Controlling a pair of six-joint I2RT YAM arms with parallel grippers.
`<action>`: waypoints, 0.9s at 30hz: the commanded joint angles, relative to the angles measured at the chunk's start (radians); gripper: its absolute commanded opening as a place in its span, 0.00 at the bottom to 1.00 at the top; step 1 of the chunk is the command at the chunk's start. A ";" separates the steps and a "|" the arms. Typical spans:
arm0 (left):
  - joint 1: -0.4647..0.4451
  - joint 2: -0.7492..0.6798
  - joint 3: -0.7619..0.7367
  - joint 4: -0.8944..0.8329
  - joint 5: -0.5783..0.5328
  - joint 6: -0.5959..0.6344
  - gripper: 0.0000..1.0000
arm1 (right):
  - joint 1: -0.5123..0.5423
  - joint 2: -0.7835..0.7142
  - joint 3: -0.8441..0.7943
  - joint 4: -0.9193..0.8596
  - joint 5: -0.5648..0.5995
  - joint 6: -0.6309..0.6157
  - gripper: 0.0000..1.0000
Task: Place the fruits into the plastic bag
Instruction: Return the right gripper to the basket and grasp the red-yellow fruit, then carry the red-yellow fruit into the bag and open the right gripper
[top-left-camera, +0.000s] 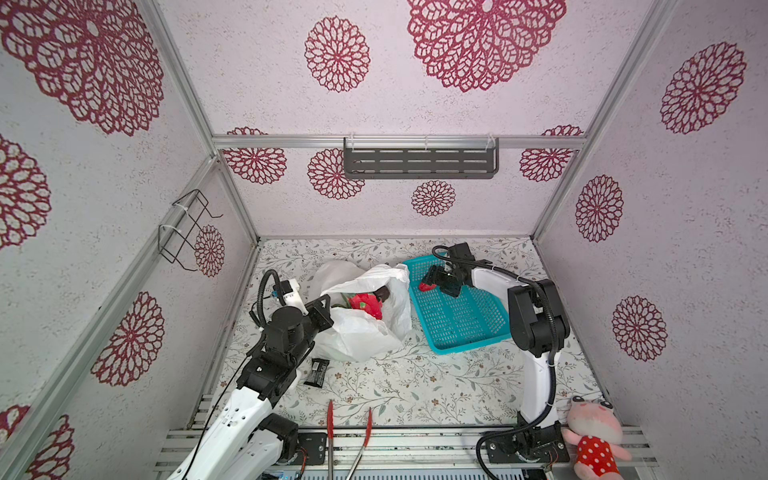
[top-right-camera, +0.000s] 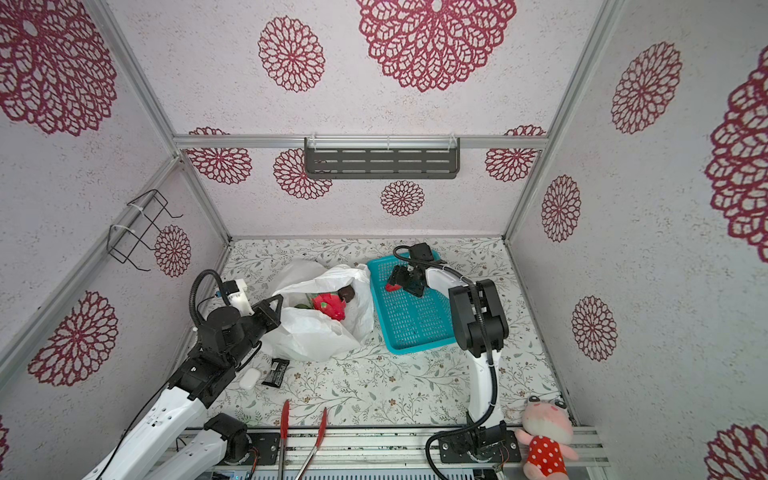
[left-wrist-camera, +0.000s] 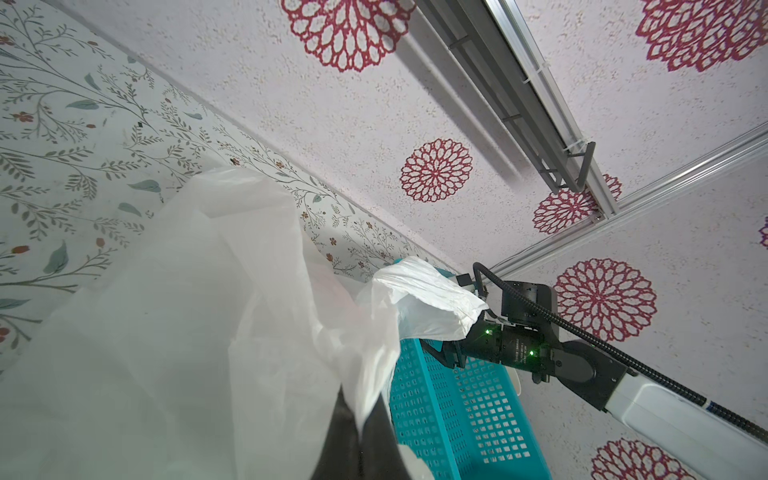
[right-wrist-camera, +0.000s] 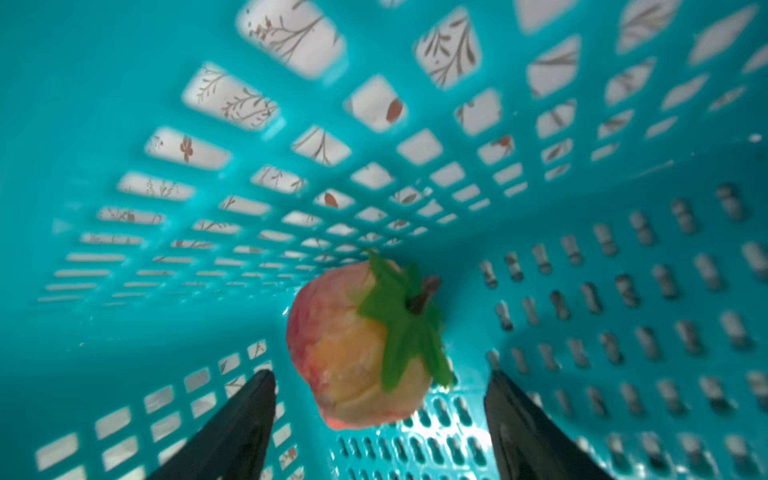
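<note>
Already the red spiky toy fruit (top-left-camera: 365, 305) and a dark brown one (top-left-camera: 381, 296) lie inside the crinkled white plastic bag (top-left-camera: 361, 336), whose rim the left gripper (top-left-camera: 324, 305) pinches between closed jaws. Between the right gripper (right-wrist-camera: 380, 376) and its open jaws, touching neither, sits a red-yellow leafy toy fruit (right-wrist-camera: 349, 353) in the teal mesh basket (top-left-camera: 461, 332), not yet bagged.

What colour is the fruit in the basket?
Fruit: pinkish-red and yellow, green-topped; right wrist view.
</note>
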 joint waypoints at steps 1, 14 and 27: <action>-0.007 -0.006 -0.006 0.002 -0.013 0.006 0.00 | 0.000 0.017 0.040 -0.017 0.044 -0.010 0.74; -0.008 0.001 -0.004 0.008 -0.013 0.006 0.00 | 0.004 -0.120 -0.062 -0.005 0.072 -0.063 0.29; -0.008 0.037 -0.010 0.049 0.005 0.013 0.00 | 0.140 -0.554 -0.293 -0.066 -0.261 -0.318 0.28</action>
